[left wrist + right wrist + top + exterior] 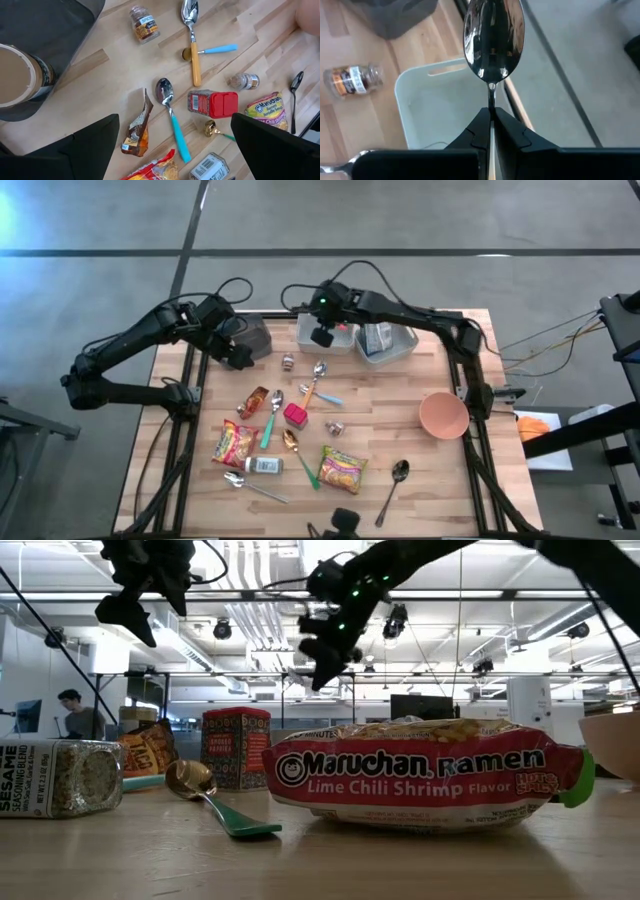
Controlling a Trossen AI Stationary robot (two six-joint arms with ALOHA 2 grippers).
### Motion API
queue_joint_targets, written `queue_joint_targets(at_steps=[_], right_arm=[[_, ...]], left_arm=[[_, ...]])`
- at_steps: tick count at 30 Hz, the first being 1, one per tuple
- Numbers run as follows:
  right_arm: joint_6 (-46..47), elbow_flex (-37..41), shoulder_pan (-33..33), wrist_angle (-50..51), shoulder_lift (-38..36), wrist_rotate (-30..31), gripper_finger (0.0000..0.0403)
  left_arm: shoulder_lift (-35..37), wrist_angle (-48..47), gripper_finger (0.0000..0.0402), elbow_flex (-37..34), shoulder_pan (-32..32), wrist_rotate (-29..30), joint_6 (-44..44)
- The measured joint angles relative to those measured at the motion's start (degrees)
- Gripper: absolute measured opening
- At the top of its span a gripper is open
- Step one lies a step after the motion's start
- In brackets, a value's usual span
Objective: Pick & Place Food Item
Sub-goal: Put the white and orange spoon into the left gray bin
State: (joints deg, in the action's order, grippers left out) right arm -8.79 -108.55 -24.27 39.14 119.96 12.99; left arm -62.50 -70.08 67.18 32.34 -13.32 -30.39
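The right tool [490,125] is clamped tight on the thin handle of a silver spoon [493,37], whose bowl sticks out ahead of the fingers. It hangs above a pale bin [445,107] at the far edge of the desk [400,430]; in the high view this tool [322,335] sits over the bin [325,340], and a second bin [390,345] with something in it stands just beside that one. A small spice jar [354,79] lies on the wood near the pale bin.

The food lies nearer the front of the desk than the pale bin, well apart from it. A ramen pack [342,468] with a green spoon [302,460] against it rests there, the same Lime Chili Shrimp pack [425,775] that fills the low view. Another noodle pack [234,445] lies beyond the green spoon from it, with a sesame jar [263,465] just beside. Closer to the bin are a red tin [295,415], a teal-handled spoon [270,420], a brown snack wrapper [253,402] and an orange-handled spoon [313,385]. A black spoon [393,488] and a pink bowl [443,416] lie on the far side of the ramen pack from the noodle pack.

The left tool [238,352] waits up off the desk beside a dark grey container [252,338] next to the pale bin, its fingers [75,150] spread wide and holding nothing.
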Motion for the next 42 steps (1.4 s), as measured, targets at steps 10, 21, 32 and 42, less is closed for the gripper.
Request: queue_joint_targets(at_steps=[10,21,32,42], right_arm=[[-3.97,-10.99,0.05,11.19,10.58,-2.89,0.0011],[-2.15,-11.66,-1.05,15.15,12.68,-8.48,0.0011],[0.81,-8.52,-1.25,14.55,12.7,-8.6,0.0011],[-3.4,-7.15,-1.29,13.8,12.7,-11.72,0.0011]], left_arm=[[0.0,0.02,0.0387,0.0,0.0,-0.02,0.03],[0.02,0.02,0.0387,0.0,0.01,-0.02,0.07],[0.04,0.02,0.0387,0.0,0.0,-0.02,0.07],[0.04,0.02,0.0387,0.0,0.0,-0.02,0.04]])
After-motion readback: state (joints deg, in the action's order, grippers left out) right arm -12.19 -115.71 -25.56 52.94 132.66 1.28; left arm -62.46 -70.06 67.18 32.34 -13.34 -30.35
